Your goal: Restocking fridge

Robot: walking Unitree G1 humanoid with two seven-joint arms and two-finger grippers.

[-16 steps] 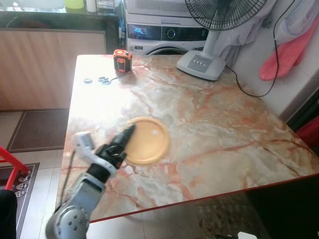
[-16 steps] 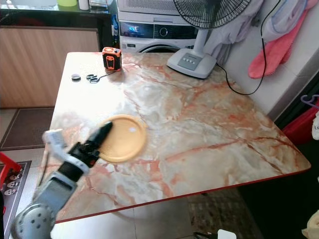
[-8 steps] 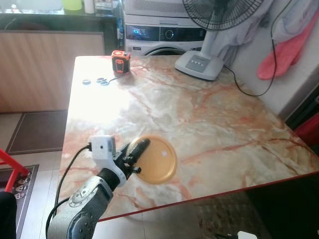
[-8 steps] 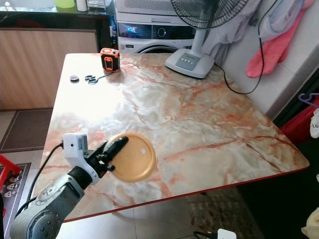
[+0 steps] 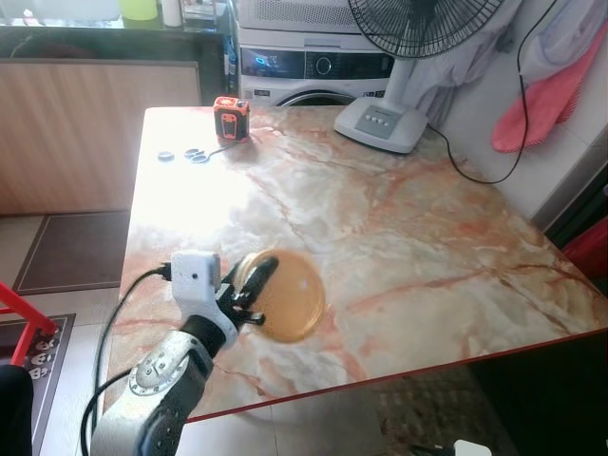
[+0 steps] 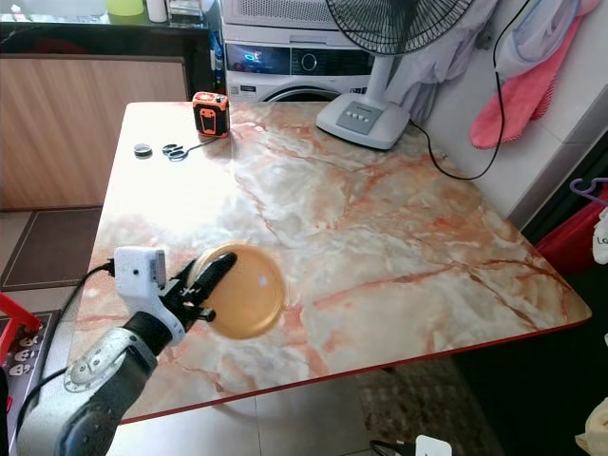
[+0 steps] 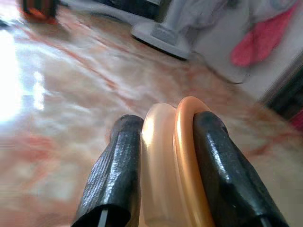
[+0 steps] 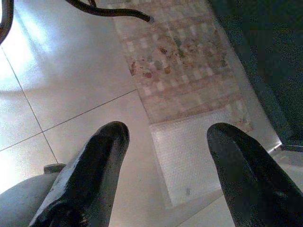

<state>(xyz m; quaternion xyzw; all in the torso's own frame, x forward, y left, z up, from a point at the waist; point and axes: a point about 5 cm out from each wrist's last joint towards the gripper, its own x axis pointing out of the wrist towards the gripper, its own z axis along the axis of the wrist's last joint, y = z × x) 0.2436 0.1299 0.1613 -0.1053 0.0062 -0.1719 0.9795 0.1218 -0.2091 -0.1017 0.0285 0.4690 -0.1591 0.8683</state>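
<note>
- Left gripper [image 5: 249, 288] has its two black fingers [image 7: 118, 175] clamped tight on the rim of the round, pale tub with an orange lid [image 5: 285, 296], tilted up just above the marble table [image 5: 427, 237] near its front-left edge.
- Right gripper [image 8: 163, 175] hangs over floor tiles, fingers spread wide, holding nothing.
- The fan base [image 5: 383, 123] stands well apart at the table's far side.

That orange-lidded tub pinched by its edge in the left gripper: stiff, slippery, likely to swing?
The orange-lidded tub probably is stiff: pinched at one rim by the left gripper, it keeps its flat shape. It looks a few centimetres thick. Its glossy surface may slip between the fingers.
</note>
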